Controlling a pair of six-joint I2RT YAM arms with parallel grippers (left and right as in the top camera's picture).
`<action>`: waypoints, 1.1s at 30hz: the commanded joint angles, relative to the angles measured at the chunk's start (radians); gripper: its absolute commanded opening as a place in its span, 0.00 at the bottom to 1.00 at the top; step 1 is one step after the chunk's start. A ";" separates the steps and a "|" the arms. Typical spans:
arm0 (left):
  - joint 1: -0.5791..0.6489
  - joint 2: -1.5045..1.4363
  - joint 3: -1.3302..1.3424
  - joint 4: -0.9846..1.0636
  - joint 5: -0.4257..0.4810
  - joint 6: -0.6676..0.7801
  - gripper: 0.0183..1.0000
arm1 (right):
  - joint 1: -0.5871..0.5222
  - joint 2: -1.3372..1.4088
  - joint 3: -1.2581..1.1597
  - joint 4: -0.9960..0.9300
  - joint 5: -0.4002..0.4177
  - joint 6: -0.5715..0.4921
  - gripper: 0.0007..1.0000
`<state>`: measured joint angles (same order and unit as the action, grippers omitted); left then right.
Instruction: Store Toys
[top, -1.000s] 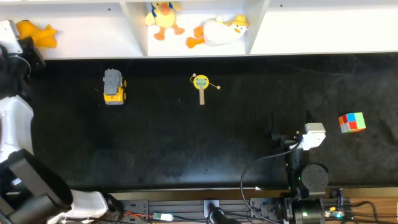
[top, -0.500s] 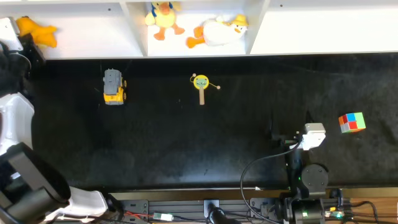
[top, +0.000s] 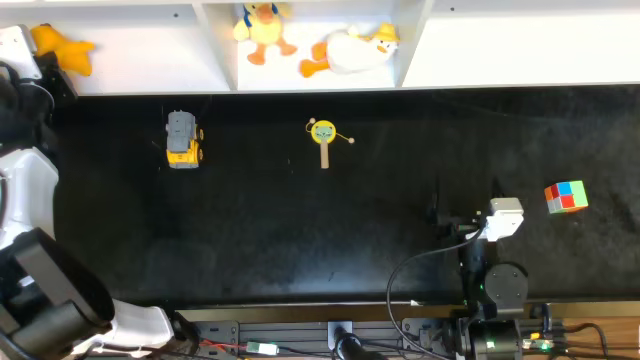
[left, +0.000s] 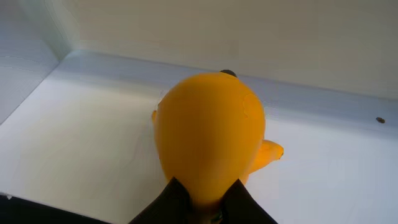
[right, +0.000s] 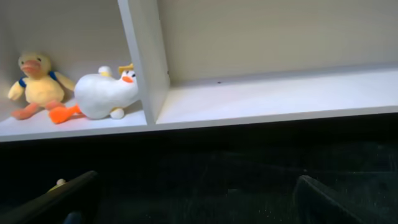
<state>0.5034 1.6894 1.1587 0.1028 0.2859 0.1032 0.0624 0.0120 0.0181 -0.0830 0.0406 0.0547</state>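
My left tool (left: 202, 205) is clenched on the orange plush toy (left: 208, 137) inside the shelf's left compartment (left: 74, 143) — I cannot tell whether it rests there. My right tool (right: 193, 198) (fingers (right: 59, 196) spread wide, released) sits over the dark surface (top: 300, 230), near the colored cube (top: 565, 196).

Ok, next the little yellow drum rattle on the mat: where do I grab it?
Best take the drum rattle by its wooden handle, straight down from above, closing across its width. The handle is a narrow straight stick lying flat, pointing toward the arms' bases; the round head is wider.
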 joint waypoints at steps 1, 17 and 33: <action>-0.007 0.024 0.015 0.006 -0.004 -0.011 0.15 | 0.005 -0.008 -0.013 0.005 -0.006 -0.003 0.99; -0.008 0.024 0.015 0.042 -0.003 -0.011 0.15 | 0.005 -0.008 -0.013 0.005 -0.006 -0.003 0.99; 0.002 -0.047 0.015 -0.137 0.007 0.004 0.08 | 0.005 -0.008 -0.013 0.005 -0.006 -0.003 1.00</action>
<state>0.5037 1.6569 1.1622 -0.0162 0.2985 0.1036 0.0624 0.0120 0.0181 -0.0826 0.0402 0.0547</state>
